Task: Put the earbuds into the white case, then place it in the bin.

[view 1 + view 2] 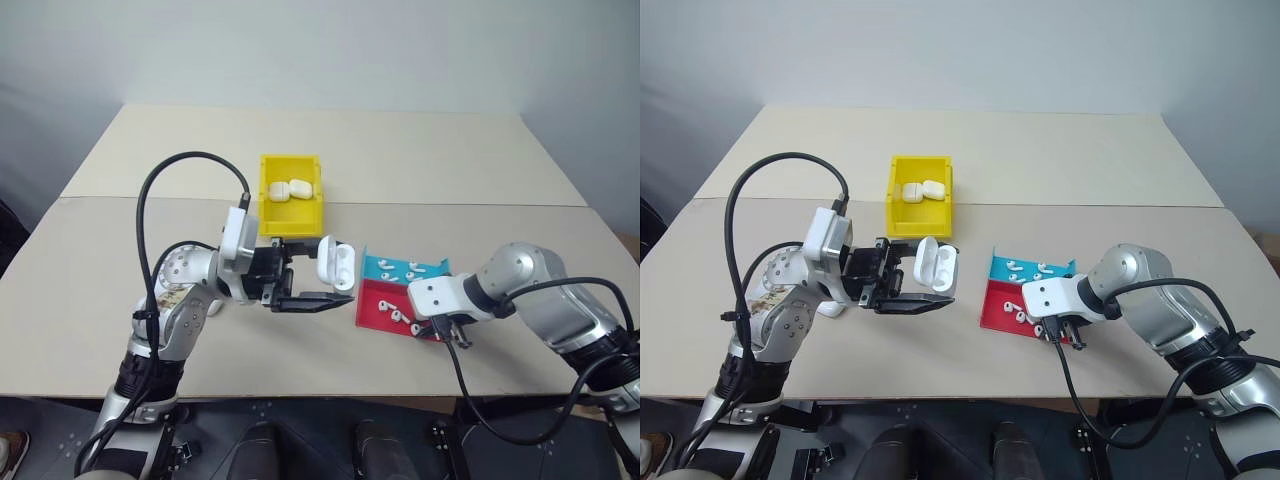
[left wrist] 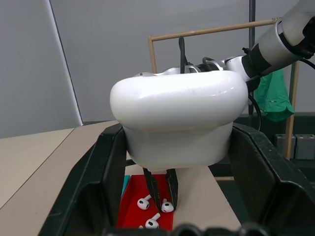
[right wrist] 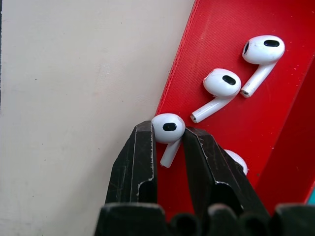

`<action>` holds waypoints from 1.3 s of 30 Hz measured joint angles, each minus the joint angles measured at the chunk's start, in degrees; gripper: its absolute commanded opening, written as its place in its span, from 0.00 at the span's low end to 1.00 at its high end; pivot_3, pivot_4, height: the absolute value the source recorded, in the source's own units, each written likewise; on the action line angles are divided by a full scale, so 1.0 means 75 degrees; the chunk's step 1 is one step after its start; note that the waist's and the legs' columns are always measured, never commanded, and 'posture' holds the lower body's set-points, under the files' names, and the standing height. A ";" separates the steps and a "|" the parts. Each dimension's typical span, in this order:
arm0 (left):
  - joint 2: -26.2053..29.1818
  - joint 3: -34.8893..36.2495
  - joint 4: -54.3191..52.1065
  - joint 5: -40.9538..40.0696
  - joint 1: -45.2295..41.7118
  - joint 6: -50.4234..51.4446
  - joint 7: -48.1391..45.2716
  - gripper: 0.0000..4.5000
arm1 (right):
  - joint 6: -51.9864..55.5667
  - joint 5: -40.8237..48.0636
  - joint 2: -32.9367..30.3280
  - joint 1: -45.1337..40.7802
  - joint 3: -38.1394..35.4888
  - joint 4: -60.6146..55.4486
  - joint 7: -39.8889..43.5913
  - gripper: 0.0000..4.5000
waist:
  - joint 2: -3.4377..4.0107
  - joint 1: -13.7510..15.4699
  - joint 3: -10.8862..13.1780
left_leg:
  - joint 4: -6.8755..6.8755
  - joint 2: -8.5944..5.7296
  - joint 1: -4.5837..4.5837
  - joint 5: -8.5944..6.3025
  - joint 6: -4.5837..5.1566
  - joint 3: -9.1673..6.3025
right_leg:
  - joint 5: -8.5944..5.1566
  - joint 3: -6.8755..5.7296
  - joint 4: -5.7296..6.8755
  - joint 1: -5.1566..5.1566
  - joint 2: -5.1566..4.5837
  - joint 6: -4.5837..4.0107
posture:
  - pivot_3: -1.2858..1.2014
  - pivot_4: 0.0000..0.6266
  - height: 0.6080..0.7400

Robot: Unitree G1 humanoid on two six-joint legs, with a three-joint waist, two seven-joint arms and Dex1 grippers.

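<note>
Right wrist view: right gripper [image 3: 170, 135] pinches one earbud [image 3: 168, 129] at red tray [image 3: 231, 123] edge, lower centre | left gripper [image 1: 305, 272] grips white case [image 1: 335, 265] lid-open mid-frame, apparently presented for loading | bin [image 1: 290, 210] above centre, two cases inside

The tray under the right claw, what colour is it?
Red tray, clearest in the right wrist view.

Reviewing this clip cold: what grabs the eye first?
The left gripper holds an open white case above the table's middle, lid up. To its right, the right gripper pinches an earbud at the red tray's edge. Behind, the yellow bin already holds two cases.
</note>
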 measured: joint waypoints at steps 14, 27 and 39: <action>0.0059 -0.0021 0.0042 -0.0053 -0.0075 0.0034 -0.0087 0.62 | 0.2508 0.3135 -0.0101 0.0842 -0.3076 -0.1721 -0.0038 0.13 | 0.0002 0.0032 0.0002 | 0.0000 0.0001 -0.0001 0.0000 0.0000 -0.0009 | 0.0000 -0.0005 -0.0002 0.0008 0.0000 0.0000 | 0.52 0.24 1.00; -0.0044 -0.0551 0.0787 -0.0067 -0.1396 0.1046 -0.0177 0.62 | 0.4740 0.8039 0.2872 0.0619 -0.6583 -0.3145 -0.4706 0.13 | 0.0007 -0.0018 0.0004 | -0.0009 -0.0001 -0.0005 0.0000 0.0000 -0.0013 | 0.0001 -0.0004 -0.0001 0.0001 0.0002 0.0002 | 0.52 0.24 1.00; -0.0165 -0.0640 0.0479 0.0008 -0.1777 0.1189 0.0117 0.62 | 0.4583 0.9173 0.2777 0.0796 -0.5914 -0.4045 -0.6246 0.13 | 0.0008 -0.0009 0.0005 | -0.0008 -0.0001 -0.0010 0.0000 0.0000 -0.0015 | 0.0001 -0.0005 -0.0003 0.0000 0.0001 0.0003 | 0.52 0.24 1.00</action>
